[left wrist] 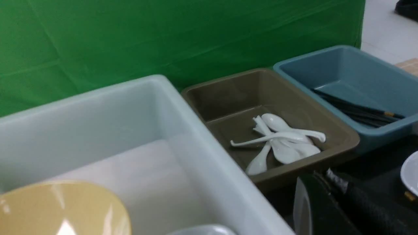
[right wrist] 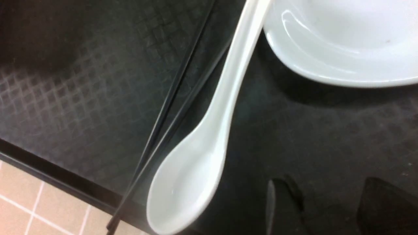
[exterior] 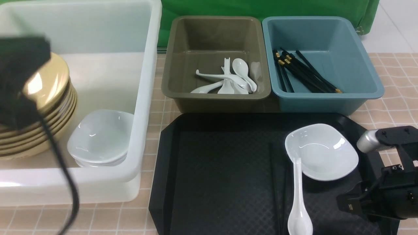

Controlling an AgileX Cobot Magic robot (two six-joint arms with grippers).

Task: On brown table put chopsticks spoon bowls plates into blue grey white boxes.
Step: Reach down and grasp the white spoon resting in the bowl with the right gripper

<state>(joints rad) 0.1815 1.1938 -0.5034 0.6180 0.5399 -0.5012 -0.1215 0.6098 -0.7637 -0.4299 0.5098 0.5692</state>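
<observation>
Spoon point(right wrist: 186, 181) lies on tray point(right wrist: 65, 81) beside spread right claw point(right wrist: 321, 187).

Item one, on my front camera: black tray point(exterior: 222, 182), cut corners, raised rim, cross-hatched base, lying flat in the near centre. Item two: green cloth backdrop point(exterior: 261, 8), creased, hanging behind the far edge. Item three: pale tiled floor point(exterior: 398, 23), showing at far right beyond the cloth.
</observation>
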